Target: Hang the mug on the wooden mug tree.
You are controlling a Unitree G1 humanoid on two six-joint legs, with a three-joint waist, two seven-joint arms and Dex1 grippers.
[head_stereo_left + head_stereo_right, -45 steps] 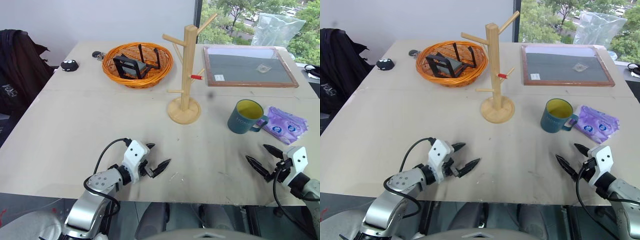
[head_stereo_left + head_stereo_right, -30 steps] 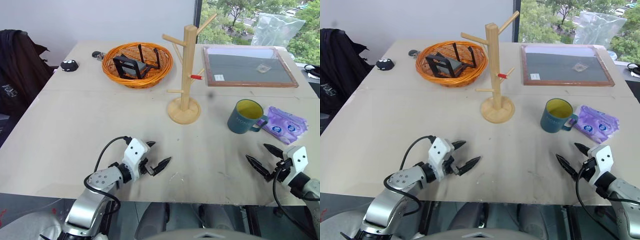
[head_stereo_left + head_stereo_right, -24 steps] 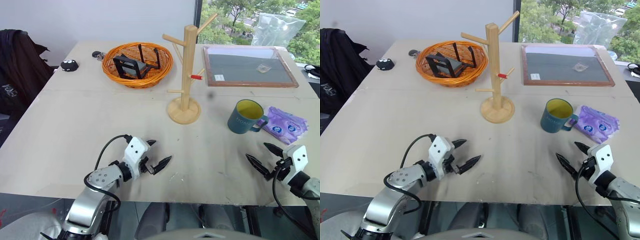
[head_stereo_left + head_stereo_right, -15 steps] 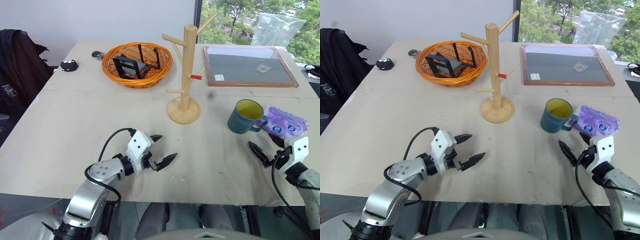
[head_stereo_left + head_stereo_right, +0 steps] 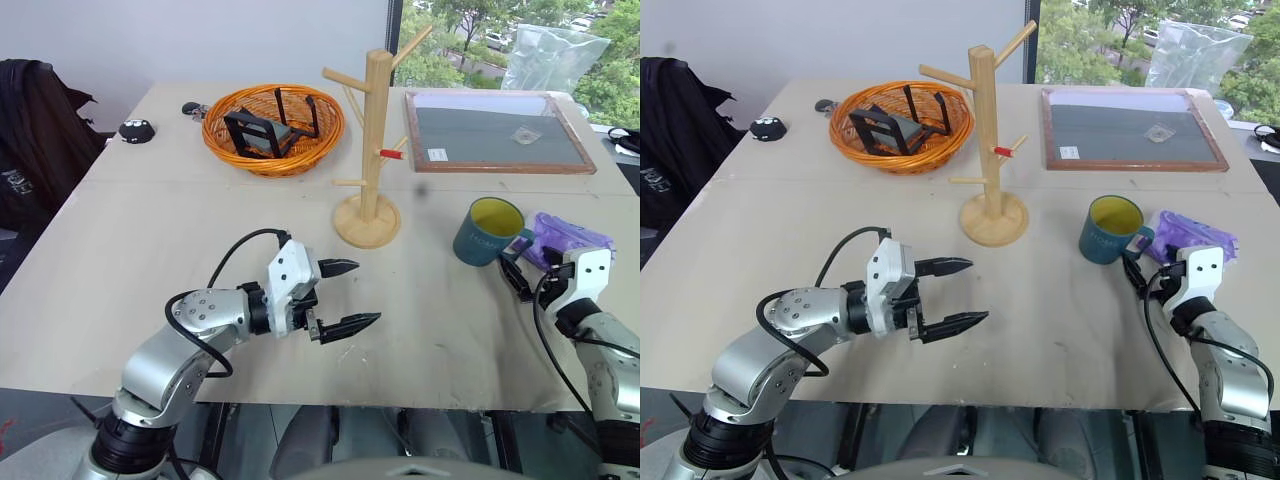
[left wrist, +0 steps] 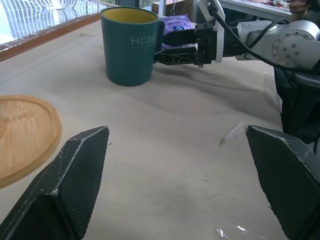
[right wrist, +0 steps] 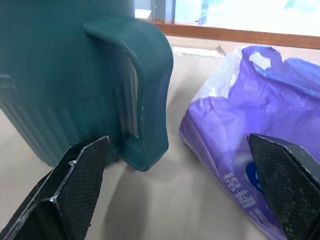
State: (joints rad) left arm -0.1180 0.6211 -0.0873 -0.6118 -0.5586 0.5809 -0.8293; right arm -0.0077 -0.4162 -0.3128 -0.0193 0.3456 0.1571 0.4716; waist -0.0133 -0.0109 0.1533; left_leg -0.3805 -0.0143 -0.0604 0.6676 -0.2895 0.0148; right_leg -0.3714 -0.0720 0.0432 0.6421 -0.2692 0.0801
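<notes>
Pale, matte board covers the table (image 5: pixel 150 230), faintly scuffed, with daylight and green trees behind the window at its far edge. Over its near right part the right gripper (image 5: pixel 531 266) stands with its two black, pointed fingers spread wide, one tip beside the mug's loop handle and the other over the purple packet (image 5: pixel 572 235); in the right wrist view the handle sits between the textured finger pads without either pad touching it. The mug (image 5: pixel 483 232) stands upright on the board, a smooth teal-blue ceramic cylinder with a yellow inside, ribbed near the handle and bearing pale lettering on its side, its handle turned toward the crinkled, glossy plastic packet just beside it. To the mug's left, well apart, the wooden mug tree (image 5: pixel 372 150) rises as a square light-wood post on a round, flat base, with slim pegs angled upward and one red-tipped peg pointing toward the mug's side. Nearer the front edge, the left gripper (image 5: pixel 338 297) hovers above the board, its tapered black fingers held apart and empty, aimed across toward the mug. Beyond the tree sit an orange wicker basket (image 5: pixel 235 150) holding a black frame, and a flat wood-framed grey panel (image 5: pixel 500 132).
</notes>
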